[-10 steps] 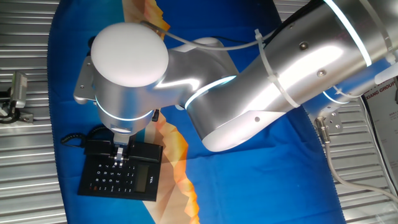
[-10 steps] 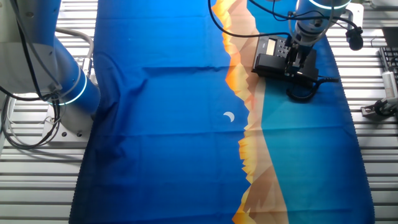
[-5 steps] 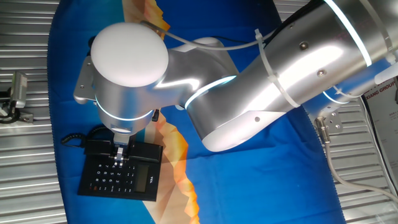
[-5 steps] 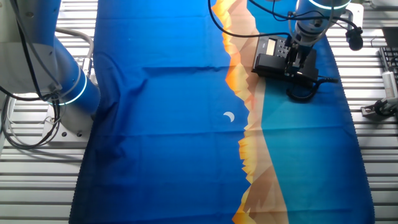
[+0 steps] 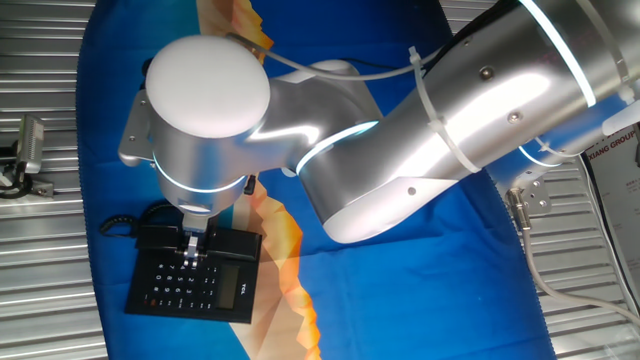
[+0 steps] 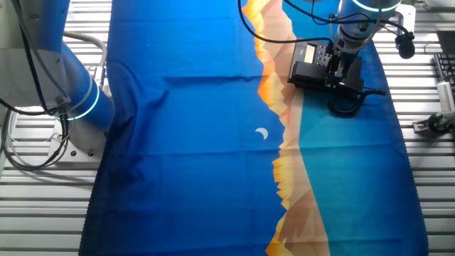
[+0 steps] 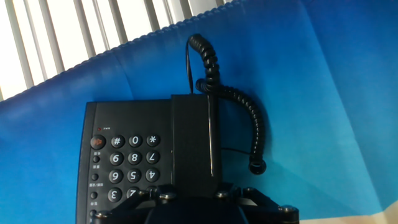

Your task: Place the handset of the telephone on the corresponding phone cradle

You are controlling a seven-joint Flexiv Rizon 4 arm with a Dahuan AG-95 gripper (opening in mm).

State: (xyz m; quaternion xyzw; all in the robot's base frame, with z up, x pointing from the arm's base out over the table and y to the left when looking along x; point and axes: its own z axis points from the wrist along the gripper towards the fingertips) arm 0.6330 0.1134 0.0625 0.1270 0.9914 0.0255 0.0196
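Note:
The black telephone base (image 7: 124,158) with pale-marked keys lies on the blue cloth. The long black handset (image 7: 193,137) rests along the base's right side, over the phone cradle, which it hides. Its coiled cord (image 7: 249,118) curls off to the right. My gripper (image 7: 191,198) is at the near end of the handset, with a finger close against each side, shut on it. In one fixed view the gripper (image 5: 190,252) stands straight down over the telephone (image 5: 195,290). In the other fixed view the gripper (image 6: 338,65) is on the phone (image 6: 307,60) at the far right.
The blue and orange cloth (image 6: 213,142) covers the slatted metal table. The big silver arm (image 5: 430,130) hangs over the middle. A second arm base (image 6: 78,99) stands at the left edge. Small metal fittings (image 5: 25,150) lie off the cloth.

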